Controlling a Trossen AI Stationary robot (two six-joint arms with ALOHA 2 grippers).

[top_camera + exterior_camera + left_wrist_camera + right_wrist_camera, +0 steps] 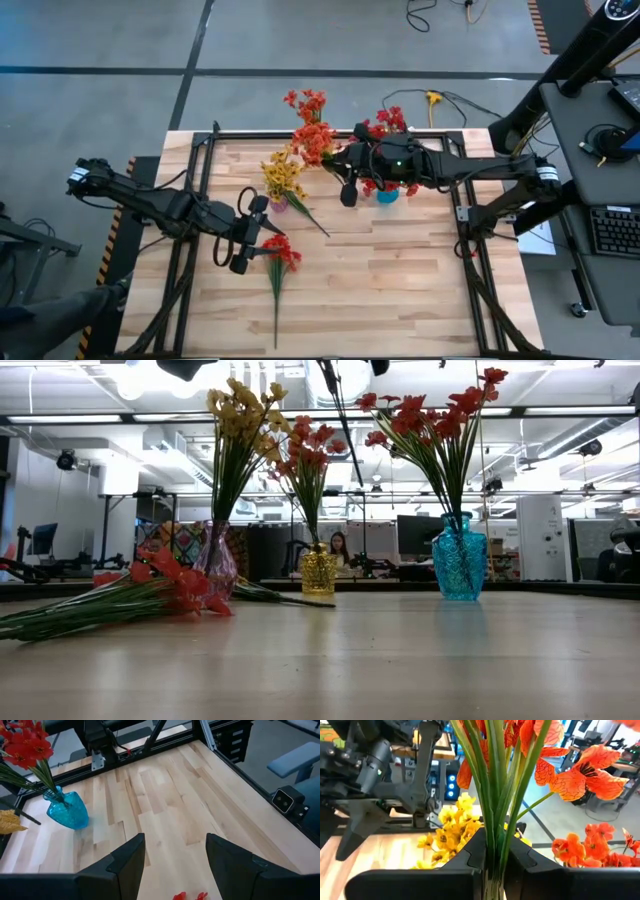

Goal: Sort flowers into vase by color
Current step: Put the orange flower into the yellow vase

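A red spray (281,252) lies flat on the table, its stem pointing to the near edge. My left gripper (245,243) hovers open just left of its blossoms, whose petals (190,896) show between the fingers. My right gripper (348,186) is shut on an orange-red spray (314,141) at the far middle. In the low view, yellow sprays (240,420) stand in a pinkish vase (216,566), orange-red ones (310,455) in a gold vase (318,571), and red ones (435,420) in a blue vase (460,560). My right gripper pinches the orange-red spray's bundle of green stems (493,827) between its two fingers, just below the blossoms (580,770). The fingers lie across the stems, and the blossoms stand beyond them. The low view does not show the gripper, and I cannot tell where the spray's lower end is.
A loose green stem (309,219) lies on the table beside the pinkish vase. The three vases stand in a row along the far half of the table. Black frame rails (468,250) run along the table's sides. Bare wood (400,290) stretches across the near right.
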